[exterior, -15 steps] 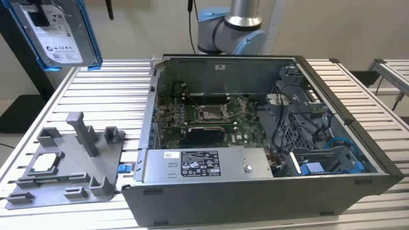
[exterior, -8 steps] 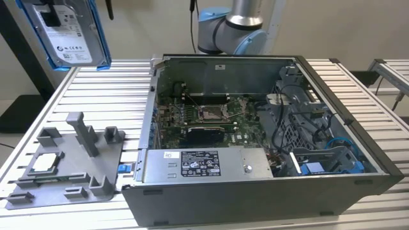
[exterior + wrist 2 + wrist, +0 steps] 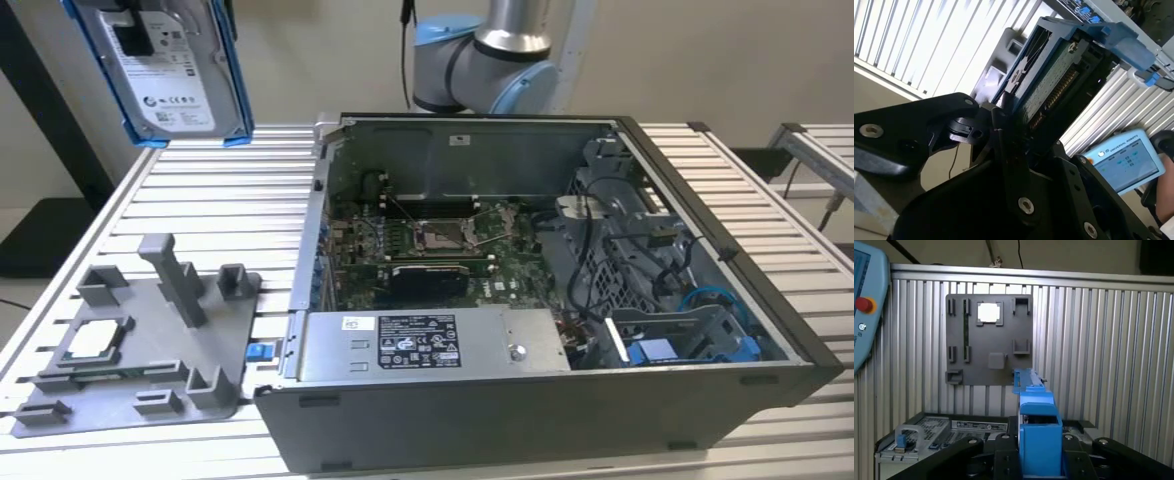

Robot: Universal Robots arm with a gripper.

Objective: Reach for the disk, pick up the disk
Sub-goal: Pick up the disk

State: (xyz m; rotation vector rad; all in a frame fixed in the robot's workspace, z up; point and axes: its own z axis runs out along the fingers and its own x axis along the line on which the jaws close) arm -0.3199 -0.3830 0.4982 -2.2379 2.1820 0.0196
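1. Exterior view: the disk (image 3: 174, 85) hangs in the air at the exterior view's far left. Its white label faces the camera and the blue bracket frames its long edges.
2. The gripper (image 3: 1040, 467) is clamped on the disk. In the first wrist view a black finger (image 3: 1004, 455) sits on each side of the blue bracket. In the second wrist view the disk (image 3: 1054, 85) rises edge-on out of the closed jaws, circuit-board side showing.
3. The disk's lower edge is free above the slatted aluminium table (image 3: 227, 180), touching nothing, and it is well apart from the open computer case (image 3: 534, 430).
4. The case takes up the middle and the exterior view's right of the table. Its side is open upward, showing the motherboard (image 3: 427, 235), and the grey power-supply box (image 3: 427, 345) lies along its near wall.
5. A grey fixture tray (image 3: 80, 400) lies flat on the table at the near left, just beside the case's left wall. The small square silver chip (image 3: 91, 340) sits in one of its recesses, and grey posts stand up from the tray's right part.
6. Bare slats run between the tray's far edge and the table's far edge.
7. The robot arm (image 3: 487, 60) stands beyond the case's far wall.
8. A teach pendant (image 3: 1126, 160) shows in both wrist views, off the table's edge.
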